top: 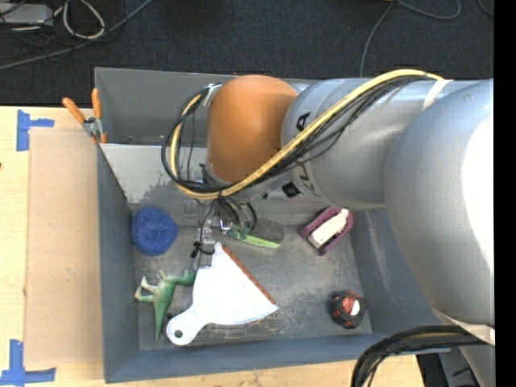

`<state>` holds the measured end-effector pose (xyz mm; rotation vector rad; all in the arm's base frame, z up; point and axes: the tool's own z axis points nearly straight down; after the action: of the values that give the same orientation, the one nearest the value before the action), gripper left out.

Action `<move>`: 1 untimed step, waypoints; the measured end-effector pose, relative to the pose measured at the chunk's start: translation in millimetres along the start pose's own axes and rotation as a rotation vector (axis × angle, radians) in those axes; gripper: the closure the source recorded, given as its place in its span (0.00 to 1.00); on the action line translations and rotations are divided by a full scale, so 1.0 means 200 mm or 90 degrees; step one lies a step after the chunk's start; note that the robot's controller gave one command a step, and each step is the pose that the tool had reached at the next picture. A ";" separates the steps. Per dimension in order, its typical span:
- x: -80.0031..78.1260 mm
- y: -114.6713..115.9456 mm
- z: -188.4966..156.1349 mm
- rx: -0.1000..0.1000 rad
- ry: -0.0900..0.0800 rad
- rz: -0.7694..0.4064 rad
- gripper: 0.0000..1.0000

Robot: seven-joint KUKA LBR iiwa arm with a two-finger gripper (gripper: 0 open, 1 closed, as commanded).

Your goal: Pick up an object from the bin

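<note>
Now, pincer [206,242] at tip of flat white plastic scoop [230,298], fuzzy blue ball [153,230] nr, open/shut can't tell

Blue ball [153,230] (left side); purple block [326,228].

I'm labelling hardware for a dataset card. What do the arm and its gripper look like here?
The arm is built of thick, rounded silver-grey segments with black lettering on the casing. A smooth orange dome-shaped cover caps the wrist. Black cables and one yellow cable run along it and loop round the cover. The gripper is a small, dark metal piece.
</note>
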<state>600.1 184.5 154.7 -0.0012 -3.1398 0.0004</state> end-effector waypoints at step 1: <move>0.20 -0.03 0.34 0.000 0.001 -0.252 0.00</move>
<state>559.1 179.0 86.1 0.6155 -3.0773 -0.0005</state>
